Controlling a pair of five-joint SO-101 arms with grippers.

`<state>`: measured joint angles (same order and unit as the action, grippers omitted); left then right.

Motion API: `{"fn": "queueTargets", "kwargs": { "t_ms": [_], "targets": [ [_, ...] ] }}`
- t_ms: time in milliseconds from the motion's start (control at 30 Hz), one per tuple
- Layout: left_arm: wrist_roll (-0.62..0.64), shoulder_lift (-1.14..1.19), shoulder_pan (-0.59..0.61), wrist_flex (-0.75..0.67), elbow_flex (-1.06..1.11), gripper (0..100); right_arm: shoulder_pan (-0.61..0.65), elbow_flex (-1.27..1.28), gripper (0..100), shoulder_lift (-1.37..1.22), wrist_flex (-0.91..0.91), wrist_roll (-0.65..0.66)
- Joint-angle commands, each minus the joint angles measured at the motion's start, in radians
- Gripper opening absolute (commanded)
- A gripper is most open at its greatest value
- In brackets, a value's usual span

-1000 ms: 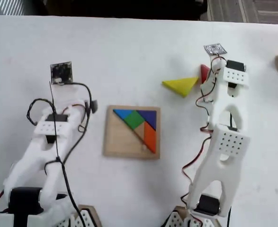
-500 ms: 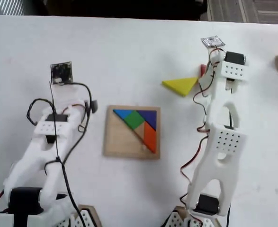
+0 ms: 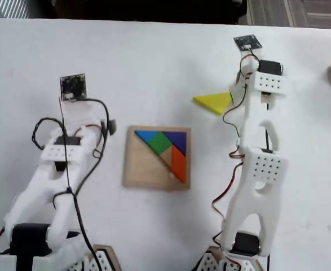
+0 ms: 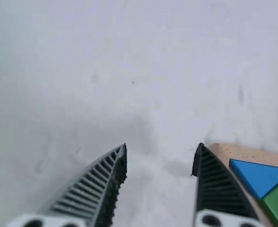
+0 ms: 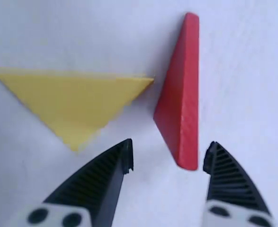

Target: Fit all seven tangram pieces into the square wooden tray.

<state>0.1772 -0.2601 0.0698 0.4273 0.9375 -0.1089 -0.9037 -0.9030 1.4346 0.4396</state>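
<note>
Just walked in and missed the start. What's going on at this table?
Two robot arms are working on a tangram. The wooden tray already holds a blue piece, a green piece and an orange piece, among others. A yellow triangle and a red triangle lie outside it on the table. The right end effector hovers open at the red triangle. The left end effector is open beside the tray's corner.

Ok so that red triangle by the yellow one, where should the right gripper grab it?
Likely from above: the red triangle stands on edge. One finger on each of its two broad faces, at the end nearest the open right gripper, clear of the yellow tip.
</note>
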Motion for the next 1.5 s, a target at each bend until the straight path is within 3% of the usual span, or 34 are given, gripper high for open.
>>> {"fn": "queueTargets", "kwargs": {
  "t_ms": [0, 100, 233, 467, 833, 1167, 1467],
  "targets": [
    [-0.009, 0.001, -0.013, -0.032, -0.054, 24, 0.039, -0.04, 23.7, 0.021, -0.05, -0.009],
    [-0.009, 0.001, -0.013, -0.032, -0.054, 24, 0.045, -0.04, 23.6, 0.021, -0.056, -0.012],
    [-0.009, 0.001, -0.013, -0.032, -0.054, 24, 0.019, -0.037, 23.6, 0.021, -0.091, -0.129],
    [-0.009, 0.001, -0.013, -0.032, -0.055, 24, 0.018, -0.074, 23.5, -0.042, -0.111, -0.135],
    [-0.009, 0.001, -0.013, -0.032, -0.055, 24, -0.013, -0.347, 1.5, -0.191, -0.061, -0.141],
    [-0.009, 0.001, -0.013, -0.032, -0.055, 24, -0.024, -0.471, 2.5, -0.188, 0.002, -0.144],
    [-0.009, 0.001, -0.013, -0.032, -0.054, 24, 0.038, -0.476, 2.1, -0.252, -0.231, -0.146]
  ]
}}
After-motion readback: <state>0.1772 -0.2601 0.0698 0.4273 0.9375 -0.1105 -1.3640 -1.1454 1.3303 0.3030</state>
